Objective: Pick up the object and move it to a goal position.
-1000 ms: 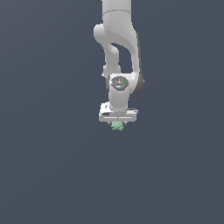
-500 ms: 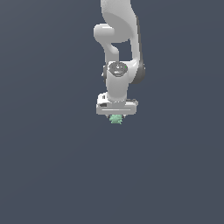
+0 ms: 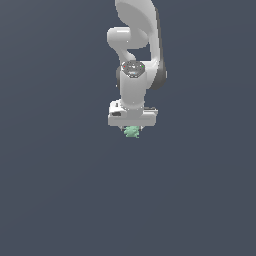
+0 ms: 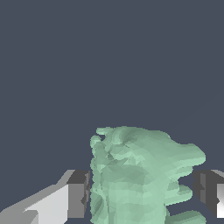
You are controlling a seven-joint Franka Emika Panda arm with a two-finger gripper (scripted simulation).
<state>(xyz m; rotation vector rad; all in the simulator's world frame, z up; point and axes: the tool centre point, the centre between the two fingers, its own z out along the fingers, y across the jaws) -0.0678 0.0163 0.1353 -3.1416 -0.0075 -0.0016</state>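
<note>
The mint-green jagged object [image 3: 131,132] hangs just under the white gripper [image 3: 132,128] in the exterior view, lifted off the dark floor. In the wrist view the object [image 4: 135,170] fills the space between the two dark fingertips [image 4: 79,192]. One pad touches its side and the other stands at its jutting edge. The gripper [image 4: 142,194] is shut on the object. The arm [image 3: 134,75] reaches down from the top of the exterior view.
A plain dark grey floor [image 3: 60,200] lies all around. No other objects, containers or edges show in either view.
The gripper has risen with the object held in it, moving up in the exterior view. The arm above it has folded higher.
</note>
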